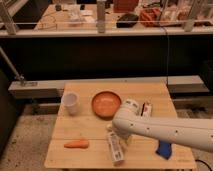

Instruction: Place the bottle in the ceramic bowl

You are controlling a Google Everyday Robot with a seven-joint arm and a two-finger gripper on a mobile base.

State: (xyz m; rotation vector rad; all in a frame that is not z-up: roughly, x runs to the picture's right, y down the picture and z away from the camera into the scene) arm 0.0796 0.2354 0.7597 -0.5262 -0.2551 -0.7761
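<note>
Wooden table [90, 127] fills the lower middle of the camera view. The bottle [116, 147] lies lengthwise near the front edge, its far end just under the gripper [112, 130], whose fingers stand spread apart. The ceramic bowl [106, 104] sits close behind, with bare wood between them. A carrot [76, 144] lies to the left of the bottle.
</note>
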